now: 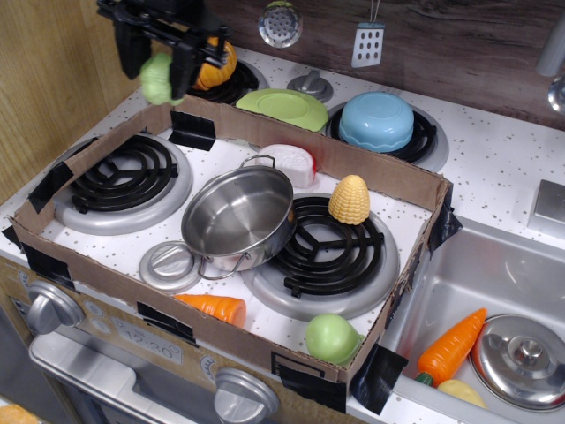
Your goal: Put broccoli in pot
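Note:
My black gripper (159, 69) hangs high at the upper left, above the back wall of the cardboard box, and is shut on the light-green broccoli (158, 79), which shows between its fingers. The shiny steel pot (238, 216) with wire loop handles sits tilted in the box, resting on the edge of the front right burner, open and empty. The pot lies below and to the right of my gripper.
The cardboard box wall (221, 119) rings the two front burners. Inside are a yellow corn (350, 199), a white-red piece (287, 163), an orange carrot (214, 309), a green ball fruit (331, 338) and a round grey stove knob. A green plate (282, 108), blue bowl (377, 121) and orange pumpkin (216, 62) stand behind.

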`<state>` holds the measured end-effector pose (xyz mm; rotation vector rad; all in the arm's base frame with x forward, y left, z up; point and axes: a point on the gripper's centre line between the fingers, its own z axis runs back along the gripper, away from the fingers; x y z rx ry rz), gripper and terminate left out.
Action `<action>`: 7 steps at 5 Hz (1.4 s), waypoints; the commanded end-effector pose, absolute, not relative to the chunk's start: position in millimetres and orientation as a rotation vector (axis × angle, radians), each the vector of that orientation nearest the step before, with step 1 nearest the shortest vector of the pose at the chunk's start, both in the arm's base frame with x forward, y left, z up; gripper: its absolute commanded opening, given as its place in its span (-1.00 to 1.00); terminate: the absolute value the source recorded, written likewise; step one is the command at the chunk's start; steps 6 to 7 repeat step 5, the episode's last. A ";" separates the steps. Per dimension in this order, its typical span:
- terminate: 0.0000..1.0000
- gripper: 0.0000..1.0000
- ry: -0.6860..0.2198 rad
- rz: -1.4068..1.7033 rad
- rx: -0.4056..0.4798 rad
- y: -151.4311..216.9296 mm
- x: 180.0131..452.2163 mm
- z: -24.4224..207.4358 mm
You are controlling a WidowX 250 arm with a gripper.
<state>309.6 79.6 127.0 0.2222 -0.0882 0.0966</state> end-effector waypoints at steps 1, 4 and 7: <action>-1.00 -1.00 -0.131 0.125 0.168 47.0 293.9 137.7; -1.00 1.00 -0.159 0.079 0.038 11.0 293.8 91.2; 1.00 1.00 -0.178 0.062 -0.015 8.1 297.2 72.4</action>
